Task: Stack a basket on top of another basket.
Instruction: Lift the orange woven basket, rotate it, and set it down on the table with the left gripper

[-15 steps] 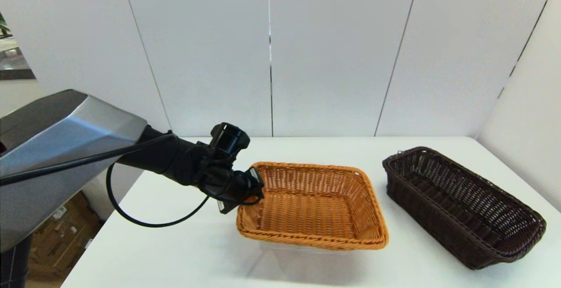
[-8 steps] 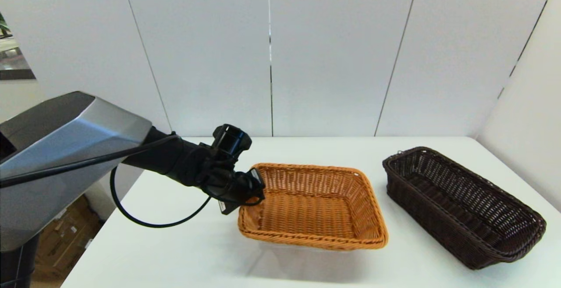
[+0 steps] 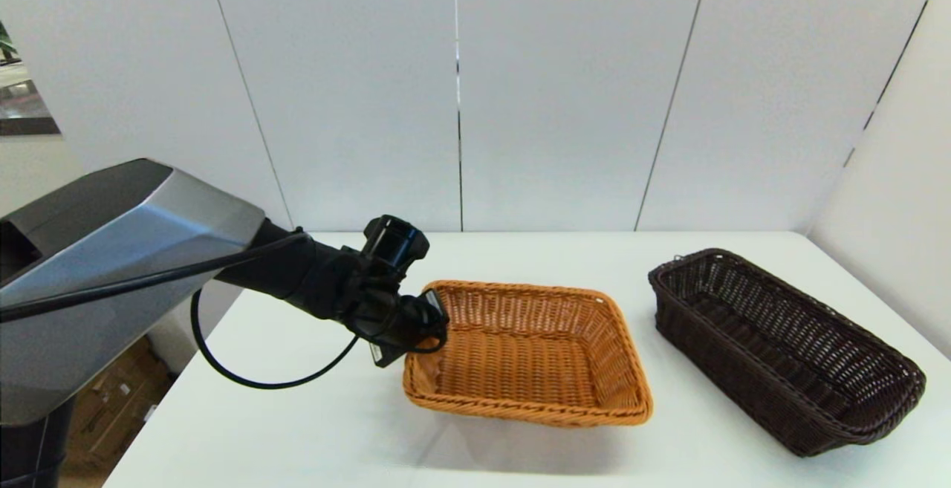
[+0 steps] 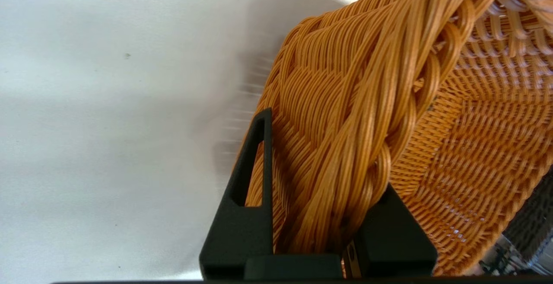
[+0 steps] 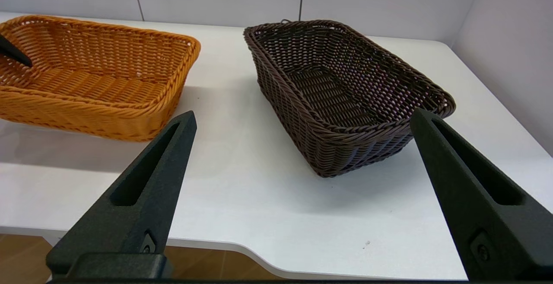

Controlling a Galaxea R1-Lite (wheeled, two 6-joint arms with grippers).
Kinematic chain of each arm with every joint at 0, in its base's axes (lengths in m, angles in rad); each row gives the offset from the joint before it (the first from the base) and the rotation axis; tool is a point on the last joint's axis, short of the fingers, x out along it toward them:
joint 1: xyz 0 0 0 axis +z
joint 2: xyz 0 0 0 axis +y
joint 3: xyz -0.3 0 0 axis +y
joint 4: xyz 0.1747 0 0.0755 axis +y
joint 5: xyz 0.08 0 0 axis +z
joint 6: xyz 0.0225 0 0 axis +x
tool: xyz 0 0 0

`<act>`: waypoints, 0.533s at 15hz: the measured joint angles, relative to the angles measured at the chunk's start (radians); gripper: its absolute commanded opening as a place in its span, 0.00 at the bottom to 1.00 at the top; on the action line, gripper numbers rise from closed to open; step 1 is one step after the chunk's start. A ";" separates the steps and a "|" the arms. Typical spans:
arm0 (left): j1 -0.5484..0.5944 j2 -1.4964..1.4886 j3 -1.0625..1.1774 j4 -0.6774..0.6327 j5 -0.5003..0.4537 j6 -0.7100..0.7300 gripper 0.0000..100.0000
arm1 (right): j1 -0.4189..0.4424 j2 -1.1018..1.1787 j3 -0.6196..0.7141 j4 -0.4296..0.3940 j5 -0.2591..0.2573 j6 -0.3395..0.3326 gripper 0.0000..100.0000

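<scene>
The left gripper [image 3: 425, 324] is clamped on the braided rim at the 9 o'clock end of the tan basket [image 3: 531, 354], one finger [image 4: 248, 215] outside the wall and the other inside, and that basket hangs above the table [image 3: 297, 428] with its shadow below it. The dark basket [image 3: 780, 347] sits flat on the table at 3 o'clock of the tan one, well apart from it and untouched. The right gripper [image 5: 302, 119] hangs off the table's near edge, fingers spread wide and holding nothing, facing the dark basket.
</scene>
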 measured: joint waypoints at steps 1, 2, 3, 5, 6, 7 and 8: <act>0.000 0.001 0.001 0.000 0.004 0.000 0.00 | 0.000 0.000 0.000 0.000 0.000 0.001 1.00; 0.000 0.001 0.001 0.001 0.006 0.000 0.00 | 0.000 0.000 0.000 0.000 0.000 0.000 1.00; 0.000 0.001 0.001 0.001 0.007 0.000 0.00 | 0.000 0.000 0.000 0.000 0.000 0.000 1.00; 0.000 0.003 0.003 0.001 0.007 0.000 0.00 | 0.000 0.000 0.000 0.000 0.000 0.000 1.00; 0.000 0.003 0.005 0.001 0.007 0.000 0.00 | 0.000 0.000 0.000 0.000 0.000 0.000 1.00; 0.000 0.003 0.006 0.003 0.007 0.000 0.00 | -0.001 0.000 0.000 0.000 0.000 0.000 1.00; 0.000 0.003 0.006 0.003 0.007 0.000 0.00 | 0.000 0.000 0.000 0.000 0.000 0.000 1.00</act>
